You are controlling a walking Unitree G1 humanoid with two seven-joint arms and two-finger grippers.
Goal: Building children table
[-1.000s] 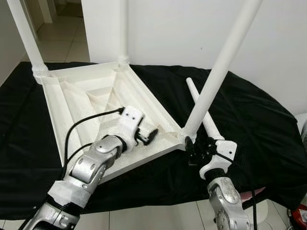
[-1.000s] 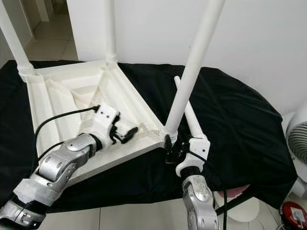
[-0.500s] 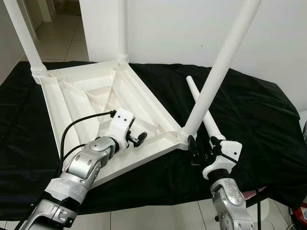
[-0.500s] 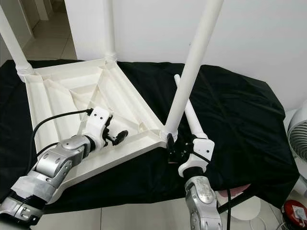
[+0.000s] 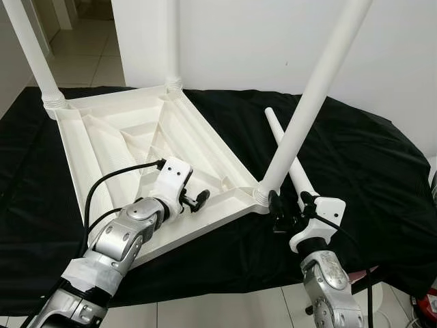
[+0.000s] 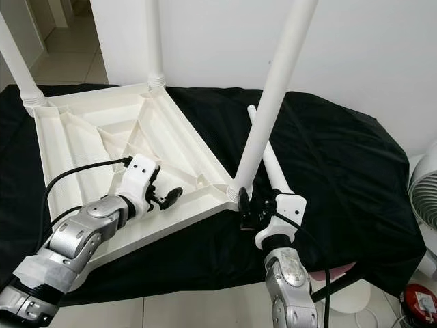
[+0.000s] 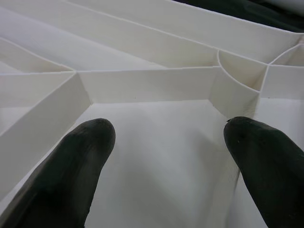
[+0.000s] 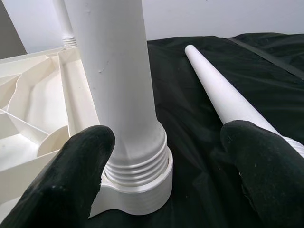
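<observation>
White plastic table top [image 5: 130,150] lies upside down on a black cloth [image 5: 355,157], ribbed underside facing up. Three legs stand screwed into corner sockets: far-left leg [image 5: 31,51], far leg [image 5: 173,41], and near-right leg [image 5: 314,96], which rises at a slight lean out of the near-right corner socket [image 5: 259,198]. A fourth loose leg [image 5: 287,157] lies flat on the cloth just beside that corner, running away from the robot.

Left gripper [image 5: 194,199] hovers over the ribbed underside near the table top's near edge; fingers [image 7: 71,175] spread apart with nothing between them but the white ribs below. Contact with the plastic is hard to judge.

Right gripper [image 5: 287,215] sits at the near-right corner, fingers [image 8: 76,175] wide open, one close by the socket's threaded collar, the loose leg passing just by the other finger; nothing clamped.

Cloth covers a low surface. White wall [image 5: 273,34] behind, tiled floor [image 5: 89,48] in a doorway far left, a white fan [image 6: 423,198] at the right edge.
</observation>
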